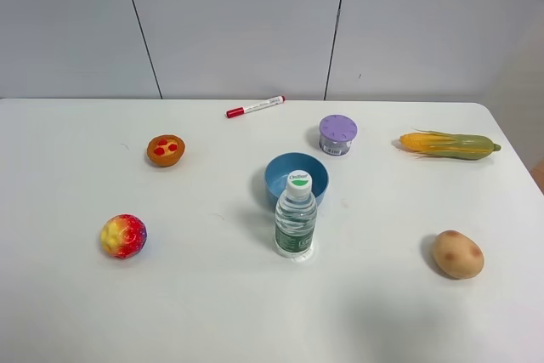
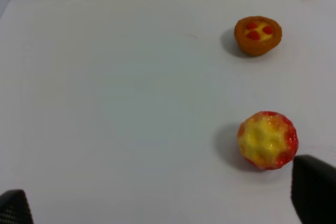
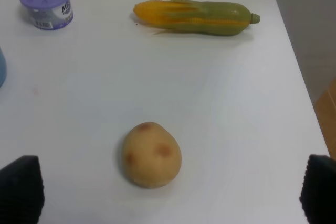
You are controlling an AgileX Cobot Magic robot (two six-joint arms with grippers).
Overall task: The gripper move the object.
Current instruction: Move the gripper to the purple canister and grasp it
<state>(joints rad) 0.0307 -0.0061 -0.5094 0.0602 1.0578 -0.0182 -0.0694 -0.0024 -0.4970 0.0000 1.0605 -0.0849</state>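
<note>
purple-lid jar (image 3: 45,2) sat well ahead of the right gripper (image 3: 170,199), far from the left gripper (image 2: 164,201); both had jaws spread wide, empty.

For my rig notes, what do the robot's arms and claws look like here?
Only fingertips show: the left claw and right claw each have two black, blunt, finely textured tips. Arms, cables and markings are out of view.

A white table (image 1: 212,312) stands against a pale grey panelled wall (image 1: 238,23) crossed by thin dark seams (image 1: 140,27), evenly lit.
</note>
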